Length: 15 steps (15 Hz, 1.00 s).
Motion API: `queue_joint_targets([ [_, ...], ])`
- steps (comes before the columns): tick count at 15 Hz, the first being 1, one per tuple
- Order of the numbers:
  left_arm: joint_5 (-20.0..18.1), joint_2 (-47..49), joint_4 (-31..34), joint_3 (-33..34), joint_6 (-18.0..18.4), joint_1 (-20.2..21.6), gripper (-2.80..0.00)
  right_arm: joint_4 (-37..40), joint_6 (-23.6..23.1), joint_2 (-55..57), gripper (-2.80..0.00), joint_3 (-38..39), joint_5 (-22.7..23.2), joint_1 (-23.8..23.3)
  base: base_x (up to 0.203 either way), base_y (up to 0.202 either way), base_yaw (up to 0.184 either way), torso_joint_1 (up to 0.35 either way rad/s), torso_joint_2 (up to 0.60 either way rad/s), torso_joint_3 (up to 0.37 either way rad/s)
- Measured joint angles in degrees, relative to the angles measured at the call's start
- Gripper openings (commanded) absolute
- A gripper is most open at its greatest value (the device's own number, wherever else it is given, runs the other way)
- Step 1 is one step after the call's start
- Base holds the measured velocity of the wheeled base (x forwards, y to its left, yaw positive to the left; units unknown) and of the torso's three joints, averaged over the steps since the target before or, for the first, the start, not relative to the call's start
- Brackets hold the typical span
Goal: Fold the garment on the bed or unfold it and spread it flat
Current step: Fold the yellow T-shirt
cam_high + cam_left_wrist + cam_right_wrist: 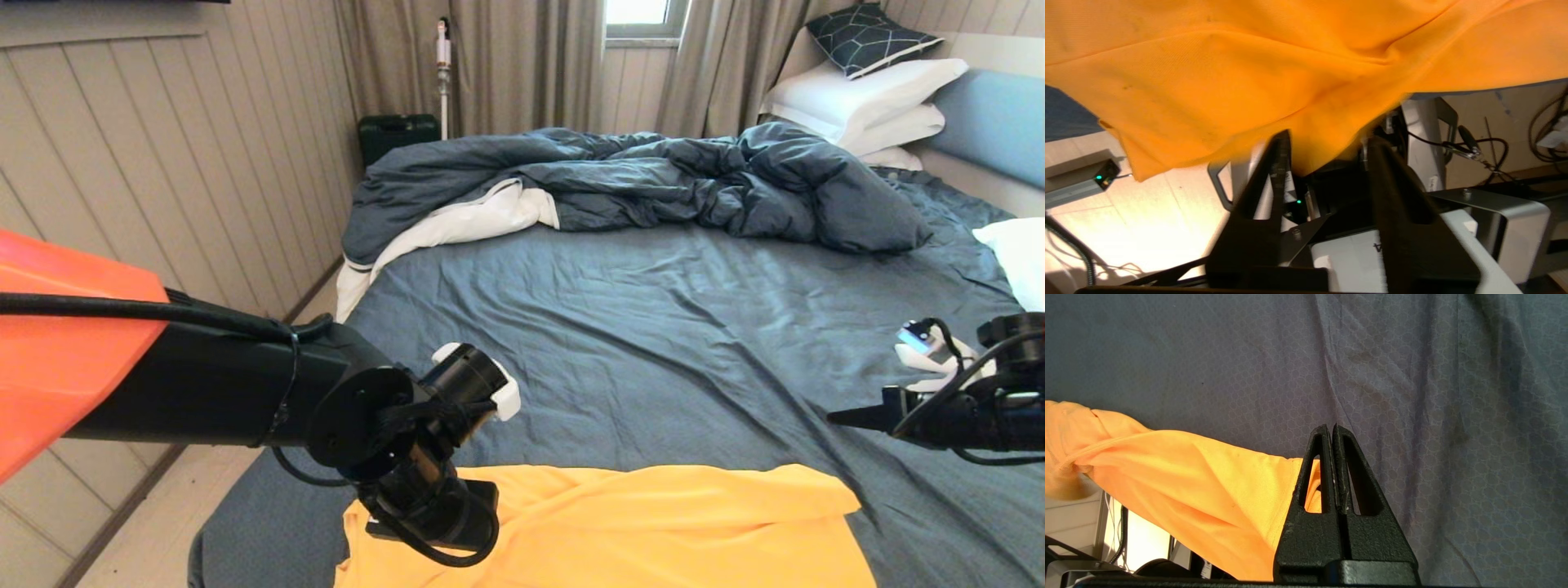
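The yellow garment (653,523) lies rumpled along the near edge of the bed (653,327), its left end hanging over the edge. My left gripper (441,527) is down at that left end. In the left wrist view its jaws (1327,139) stand apart, open, with a fold of the garment (1249,81) drooping between the fingertips. My right gripper (833,417) hovers over the bare sheet just right of the garment's right end. It is shut with nothing in it (1333,426), and the garment (1188,482) lies beside it.
A rumpled dark-blue duvet (653,175) is heaped across the far half of the bed. White pillows (865,98) are stacked at the far right, and another pillow (1016,253) lies at the right edge. The panelled wall and a strip of floor (163,523) run along the left.
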Motion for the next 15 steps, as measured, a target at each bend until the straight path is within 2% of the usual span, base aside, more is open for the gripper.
queue_joint_targets([
  [6, 0.6, -2.1, -1.2, 0.5, 0.0, -0.2, 0.00, 0.0, 0.0, 0.2, -2.80, 0.3, 0.0, 0.0, 0.000, 0.000, 0.000, 0.000, 0.00, 0.000],
  [10, 0.1, -2.5, -5.7, 0.2, 0.3, 5.6, 0.00, 0.8, 0.6, -1.1, -2.80, 1.7, 0.2, 0.8, 0.000, 0.000, 0.000, 0.000, 0.00, 0.000],
  [12, -2.6, -3.4, -6.0, -0.5, 0.3, 10.8, 0.00, 2.3, 2.5, -1.8, -2.80, 2.7, -0.5, 4.6, 0.000, 0.000, 0.000, 0.000, 0.00, 0.000],
  [15, -10.5, -5.6, -5.7, 0.4, 0.3, 17.8, 0.00, 5.4, 4.6, -2.4, -2.80, 2.8, -3.4, 8.4, 0.000, 0.000, 0.000, 0.000, 0.00, 0.000],
])
